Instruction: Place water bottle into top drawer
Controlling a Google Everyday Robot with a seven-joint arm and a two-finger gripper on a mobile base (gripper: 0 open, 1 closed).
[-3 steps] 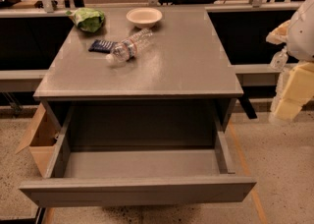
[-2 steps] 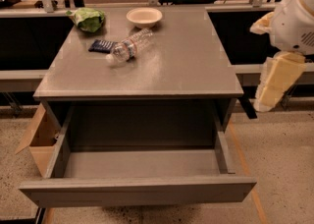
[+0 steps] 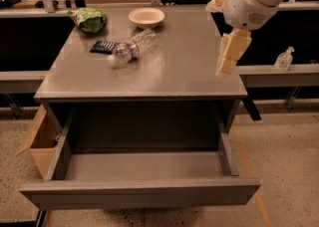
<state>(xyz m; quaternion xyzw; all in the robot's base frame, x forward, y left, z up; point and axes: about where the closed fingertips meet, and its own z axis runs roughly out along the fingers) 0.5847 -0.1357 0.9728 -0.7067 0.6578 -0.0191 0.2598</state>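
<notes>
The water bottle [image 3: 131, 47], clear crinkled plastic with a white cap and a narrow label band, lies on its side on the grey table [image 3: 184, 66], left of the middle. The top drawer [image 3: 139, 191] is pulled wide open below the tabletop and holds nothing. My gripper [image 3: 225, 68] hangs from the white arm over the table's right edge, pointing down, well to the right of the bottle and above the drawer's right side.
A green bag [image 3: 89, 19], a white bowl [image 3: 146, 16] and a dark blue packet [image 3: 103, 46] lie on the table's far part. A tan cardboard box [image 3: 37, 139] stands left of the drawer. A small pump bottle [image 3: 284, 59] sits on a ledge at right.
The arm and gripper have swung in from the right edge of view leftward, coming over the table's right edge. The bottle and drawer have not moved.
</notes>
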